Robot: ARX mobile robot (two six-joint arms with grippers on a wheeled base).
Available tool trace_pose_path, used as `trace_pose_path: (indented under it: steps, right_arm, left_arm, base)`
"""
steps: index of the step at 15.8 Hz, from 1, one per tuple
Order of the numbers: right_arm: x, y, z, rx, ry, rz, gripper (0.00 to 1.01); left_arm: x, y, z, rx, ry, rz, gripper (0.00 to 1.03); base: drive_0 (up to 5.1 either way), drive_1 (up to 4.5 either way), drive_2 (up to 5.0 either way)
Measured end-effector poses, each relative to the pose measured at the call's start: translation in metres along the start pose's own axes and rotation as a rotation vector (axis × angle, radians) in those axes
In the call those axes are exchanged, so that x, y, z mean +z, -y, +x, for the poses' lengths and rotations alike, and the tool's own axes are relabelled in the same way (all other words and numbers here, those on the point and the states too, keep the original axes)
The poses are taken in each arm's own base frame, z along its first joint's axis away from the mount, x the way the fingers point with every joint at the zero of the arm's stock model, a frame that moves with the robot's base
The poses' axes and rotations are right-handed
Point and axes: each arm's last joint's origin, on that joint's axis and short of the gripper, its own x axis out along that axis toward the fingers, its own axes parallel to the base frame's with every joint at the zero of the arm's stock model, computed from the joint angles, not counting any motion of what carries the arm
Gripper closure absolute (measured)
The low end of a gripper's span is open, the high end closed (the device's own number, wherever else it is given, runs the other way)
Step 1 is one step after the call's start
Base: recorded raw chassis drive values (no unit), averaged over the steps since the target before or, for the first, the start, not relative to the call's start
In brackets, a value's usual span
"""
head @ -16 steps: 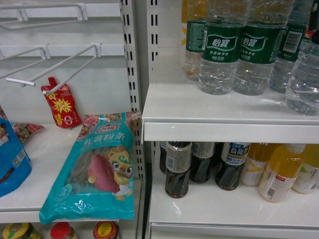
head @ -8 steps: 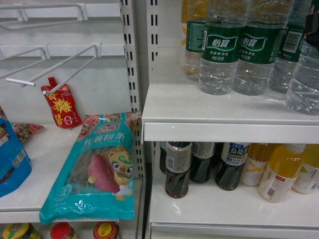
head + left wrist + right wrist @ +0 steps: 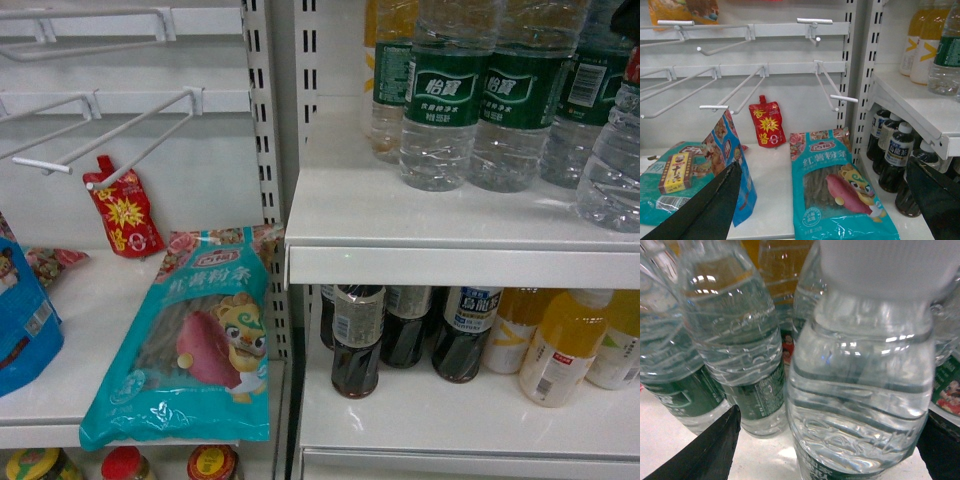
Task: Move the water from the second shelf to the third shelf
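I see the water bottle (image 3: 860, 390) very close in the right wrist view, between the two dark fingers of my right gripper (image 3: 827, 445). One finger (image 3: 710, 450) is at the lower left, the other is at the lower right edge, and the jaws stand wide apart on both sides of the bottle; I cannot tell if they touch it. Its white cap is at the top of this view. In the head view the same bottle (image 3: 612, 160) stands at the far right edge of the upper shelf (image 3: 400, 215), in front of the other water bottles (image 3: 445, 100) with green labels.

On the shelf below stand dark drink bottles (image 3: 357, 340) and yellow juice bottles (image 3: 560, 345).

My left gripper (image 3: 825, 200) shows only in the left wrist view, with both dark fingers spread wide and nothing between them. It hangs before the left bay, where a turquoise noodle bag (image 3: 837, 192) lies flat on the white shelf, a red sauce pouch (image 3: 767, 122) leans on the back panel, and a blue packet (image 3: 727, 160) stands to the left. White wire hooks (image 3: 832, 90) stick out above them.
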Motion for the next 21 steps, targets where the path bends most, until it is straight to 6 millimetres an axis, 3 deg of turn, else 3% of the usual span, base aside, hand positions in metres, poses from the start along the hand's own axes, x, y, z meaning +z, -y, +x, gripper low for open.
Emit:
trace_pose_path:
  steps: [3,7,10,11,12,15,18,21]
  right_arm:
    - [-0.005,0.002,-0.02,0.002,-0.01,0.012,0.03]
    - [-0.008,0.007,-0.068,0.005,0.035,0.021,0.03]
    - [-0.015,0.012,-0.082,-0.001,0.061,0.032,0.04]
    - [-0.017,0.013,-0.087,0.001,0.154,0.025,0.09]
    - [-0.026,0.017,-0.105,-0.004,0.272,0.004,0.22]
    - [-0.074,0.034,-0.149,-0.016,0.265,-0.028,0.59]
    - [-0.104,0.036,-0.169,-0.013,0.319,-0.034,0.99]
    - [-0.126,0.037,-0.169,-0.014,0.301,-0.037,0.99]
  left_arm:
    - [0.0,0.0,0.0,0.0,0.0,0.0,0.05]
    - [0.0,0.0,0.0,0.0,0.0,0.0,0.05]
    - [0.0,0.0,0.0,0.0,0.0,0.0,0.05]
    - [0.0,0.0,0.0,0.0,0.0,0.0,0.05]
    - [0.0,0.0,0.0,0.0,0.0,0.0,0.05]
    - [0.0,0.0,0.0,0.0,0.0,0.0,0.05]
    - [0.0,0.0,0.0,0.0,0.0,0.0,0.05]
    - [0.0,0.0,0.0,0.0,0.0,0.0,0.05]
  base:
    - [0.0,0.0,0.0]
    - [0.0,0.0,0.0]
    - [0.0,0.0,0.0]
    - [0.0,0.0,0.0]
    - [0.0,0.0,0.0]
    - [0.0,0.0,0.0]
    - [0.0,0.0,0.0]
    - [0.0,0.0,0.0]
